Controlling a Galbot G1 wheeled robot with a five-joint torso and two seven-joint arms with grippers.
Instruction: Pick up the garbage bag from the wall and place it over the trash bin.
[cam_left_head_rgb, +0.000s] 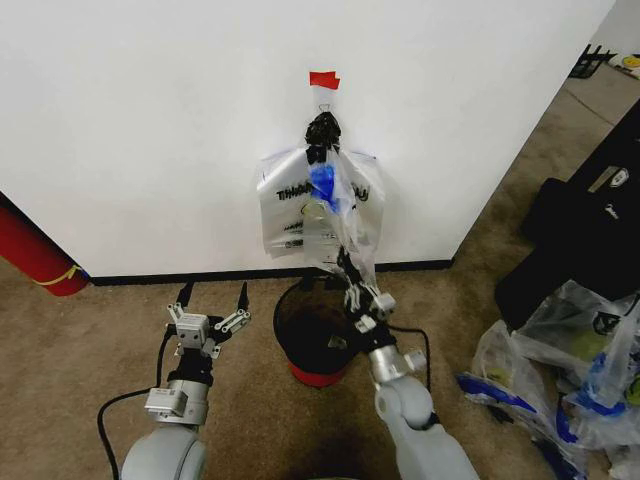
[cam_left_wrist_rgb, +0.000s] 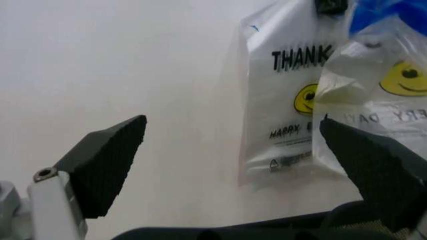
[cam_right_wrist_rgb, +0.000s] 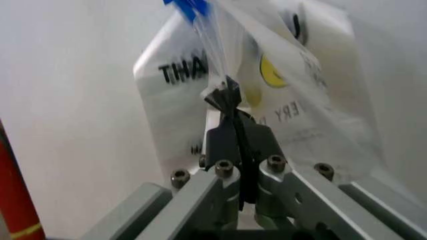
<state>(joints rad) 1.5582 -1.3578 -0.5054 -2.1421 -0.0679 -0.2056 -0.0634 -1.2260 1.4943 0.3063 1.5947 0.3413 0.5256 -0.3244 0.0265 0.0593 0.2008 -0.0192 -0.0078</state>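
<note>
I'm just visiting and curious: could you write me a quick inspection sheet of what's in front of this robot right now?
Surface: tan carpet floor.
Job's things: garbage bag hangs on the white wall under red tape; black trash bin below.
Clutter: stuffed clear bags at right.
Pincers: right pincer shut on garbage bag; left pincer open, apart from it.
Cables: black cable by left arm.
Surroundings: red cylinder, black case.

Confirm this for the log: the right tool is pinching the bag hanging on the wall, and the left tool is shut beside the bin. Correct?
Not quite. The left tool is open, its fingers spread wide in the left wrist view. The right tool does pinch the hanging bag above the bin.
</note>
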